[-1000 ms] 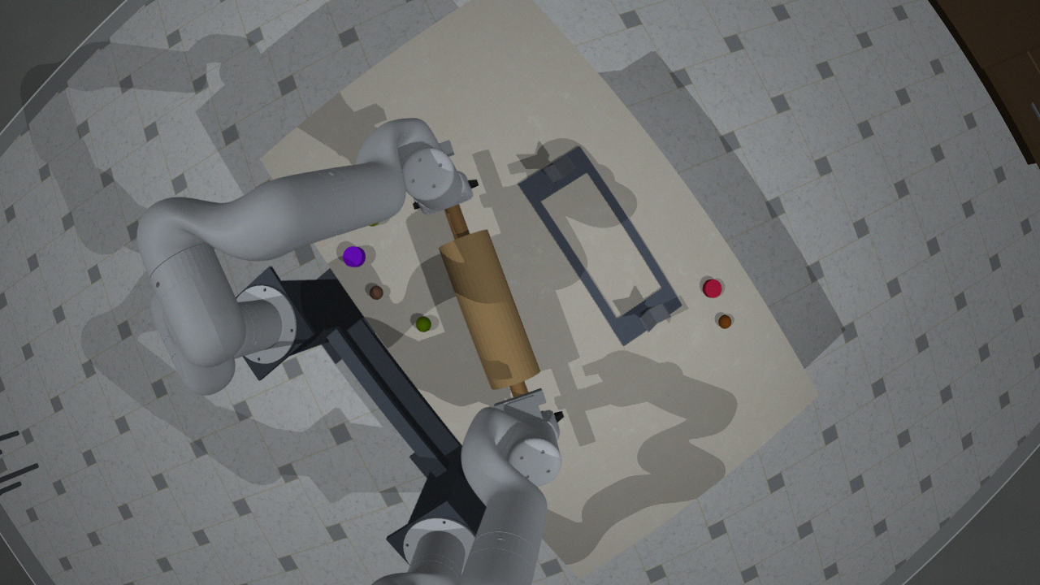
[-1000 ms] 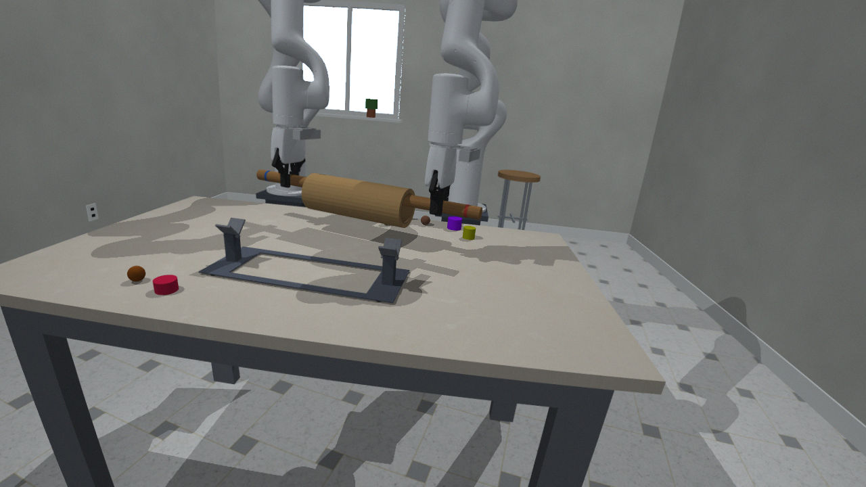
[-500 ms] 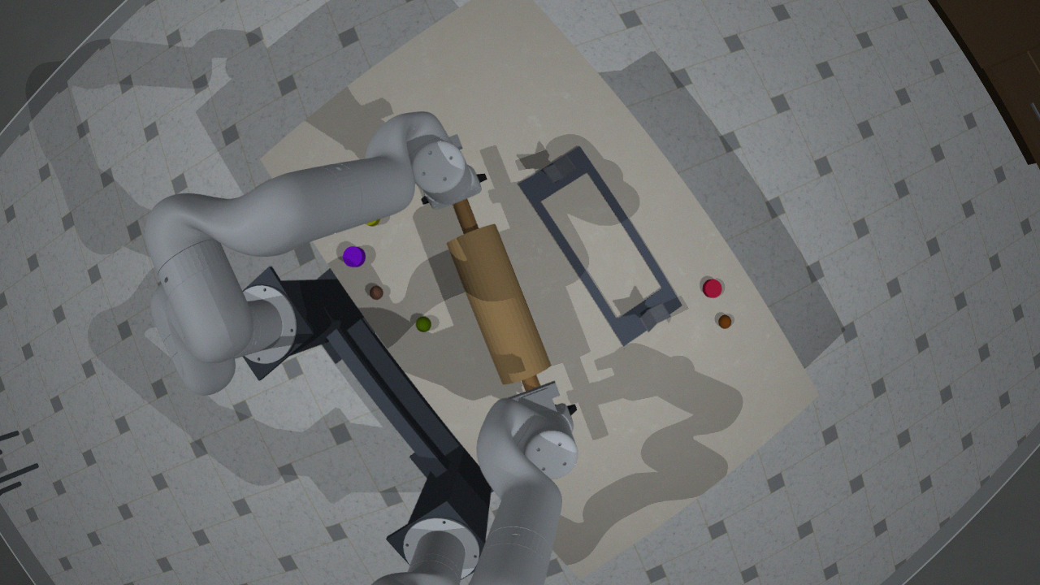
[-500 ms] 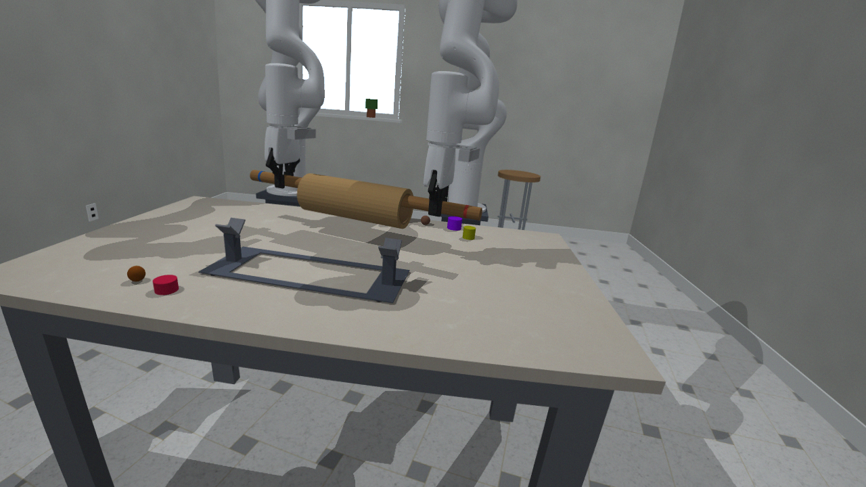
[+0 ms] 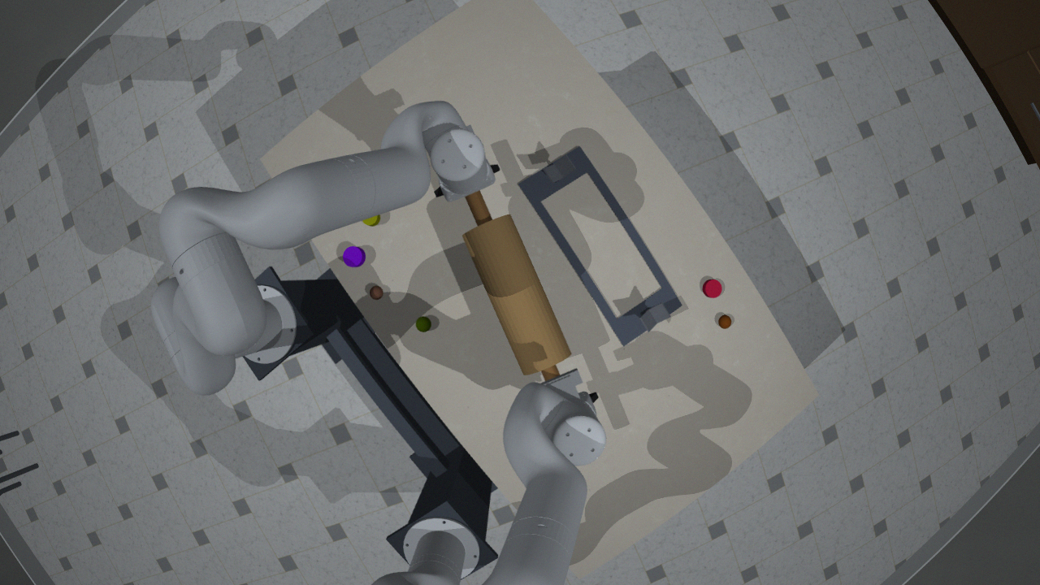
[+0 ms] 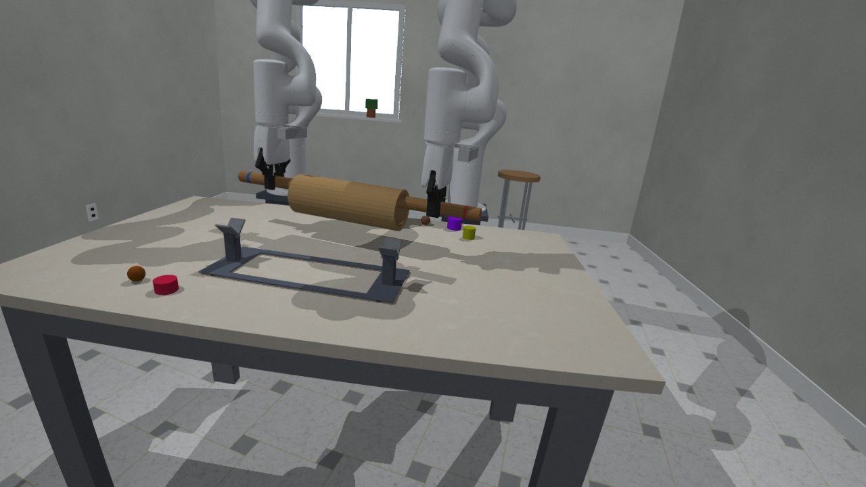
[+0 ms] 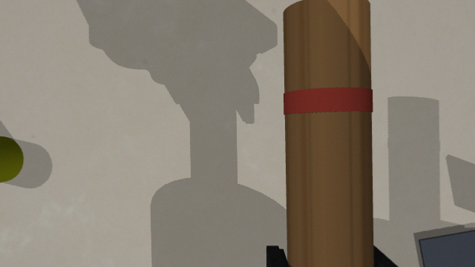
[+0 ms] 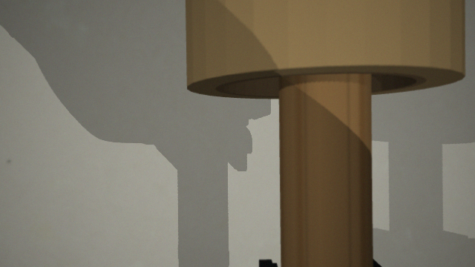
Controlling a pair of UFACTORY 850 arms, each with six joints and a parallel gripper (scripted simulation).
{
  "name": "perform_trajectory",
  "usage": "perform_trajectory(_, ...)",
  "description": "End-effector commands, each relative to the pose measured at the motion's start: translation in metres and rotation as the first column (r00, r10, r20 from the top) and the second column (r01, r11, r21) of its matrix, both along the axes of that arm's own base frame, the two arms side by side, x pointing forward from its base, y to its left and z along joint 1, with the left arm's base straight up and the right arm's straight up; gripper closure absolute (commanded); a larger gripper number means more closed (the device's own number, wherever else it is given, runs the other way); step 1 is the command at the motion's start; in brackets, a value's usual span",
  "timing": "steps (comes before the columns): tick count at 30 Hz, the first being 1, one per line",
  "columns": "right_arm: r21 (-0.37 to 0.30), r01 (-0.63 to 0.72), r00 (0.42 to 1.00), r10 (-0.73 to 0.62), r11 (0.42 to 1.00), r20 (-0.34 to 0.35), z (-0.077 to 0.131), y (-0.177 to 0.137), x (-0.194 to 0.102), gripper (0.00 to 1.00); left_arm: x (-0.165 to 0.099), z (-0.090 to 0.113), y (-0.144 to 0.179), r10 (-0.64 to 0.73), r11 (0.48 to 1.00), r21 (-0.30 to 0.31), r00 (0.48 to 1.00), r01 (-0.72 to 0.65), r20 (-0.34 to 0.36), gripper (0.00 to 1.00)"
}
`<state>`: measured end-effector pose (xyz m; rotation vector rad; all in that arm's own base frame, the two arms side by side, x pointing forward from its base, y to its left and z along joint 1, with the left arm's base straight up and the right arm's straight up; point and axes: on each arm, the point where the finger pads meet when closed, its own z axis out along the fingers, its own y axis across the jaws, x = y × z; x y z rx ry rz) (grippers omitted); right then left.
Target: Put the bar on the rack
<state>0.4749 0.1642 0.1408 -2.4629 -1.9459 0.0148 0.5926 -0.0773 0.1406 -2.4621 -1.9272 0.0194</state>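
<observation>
Exterior: brown bar (image 6: 417,203) (image 5: 478,208) (image 7: 329,167) (image 8: 326,178), blue and red bands; tan paper roll (image 6: 348,201) (image 5: 516,294) (image 8: 326,37), thick, hollow.

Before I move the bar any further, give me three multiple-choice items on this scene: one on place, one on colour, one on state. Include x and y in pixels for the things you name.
1. Where is the paper roll (image 5: 517,294) (image 6: 348,201) (image 8: 326,37)?
A) Flat on the table
B) Around the bar (image 5: 478,208) (image 6: 417,203) (image 7: 328,167) (image 8: 326,167), between the two hands
C) In a cradle of the rack (image 5: 569,260) (image 6: 311,259)

2. What colour is the band near the bar end beyond the left hand (image 6: 434,208)?
A) Green
B) White
C) Red

3. What state is the bar in?
A) Held up by both hands, off the rack
B) Seated in both cradles
C) Lying on the floor

Key:
1 B: the exterior view shows the roll threaded on the bar, a hand on either side.
2 C: the left wrist view shows a red band (image 6: 465,212) (image 7: 328,101).
3 A: the exterior view shows both hands gripping it, and both cradles unfilled.
</observation>
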Motion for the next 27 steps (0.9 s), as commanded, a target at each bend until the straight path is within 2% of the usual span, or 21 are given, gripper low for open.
perform_trajectory(1,0.006,-0.023,1.000,0.023,1.000,0.015,0.003,-0.002,0.028,0.88,0.019,0.003,-0.002,0.023,1.000,0.000,1.000,-0.023,0.006,0.88)
perform_trajectory(11,0.006,-0.055,0.998,0.055,0.998,0.016,0.007,-0.008,0.072,0.88,0.048,0.008,-0.005,0.054,0.999,0.000,0.999,-0.054,0.006,0.88)
perform_trajectory(14,0.006,-0.052,0.999,0.052,0.999,0.016,0.007,-0.008,0.067,0.88,0.045,0.007,-0.005,0.051,0.999,0.000,0.999,-0.051,0.006,0.88)
perform_trajectory(18,0.006,-0.070,0.997,0.070,0.998,0.016,0.010,-0.012,0.097,0.88,0.066,0.010,-0.008,0.069,0.998,0.001,0.998,-0.069,0.006,0.88)
perform_trajectory(27,0.005,-0.099,0.995,0.098,0.995,0.017,0.013,-0.017,0.136,0.88,0.091,0.014,-0.011,0.098,0.995,0.001,0.995,-0.098,0.007,0.88)
